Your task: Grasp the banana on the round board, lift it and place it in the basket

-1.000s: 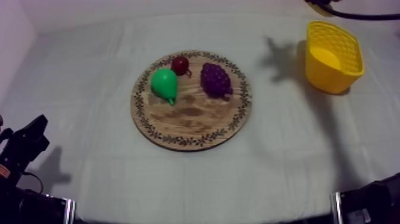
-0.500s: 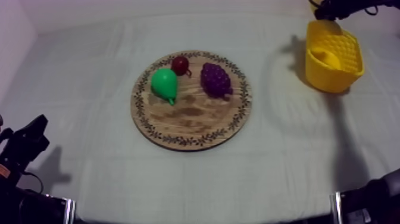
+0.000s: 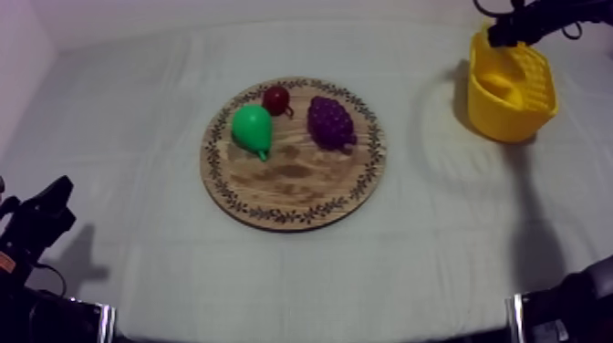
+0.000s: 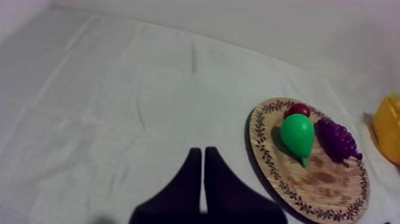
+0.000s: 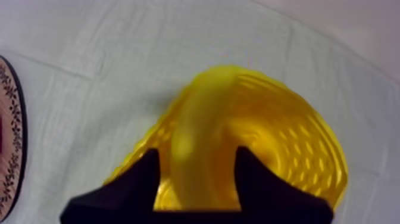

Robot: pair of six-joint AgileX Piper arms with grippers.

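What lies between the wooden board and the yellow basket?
Only bare cloth lies between the wooden board and the yellow basket, as the top view shows.

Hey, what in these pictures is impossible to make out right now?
Banana: smeared by blur over the yellow basket in the right wrist view, though the right gripper is not holding it.
Small red fruit: left wrist view, partly behind the pear.
Wooden board: right wrist view, cut off by the edge.
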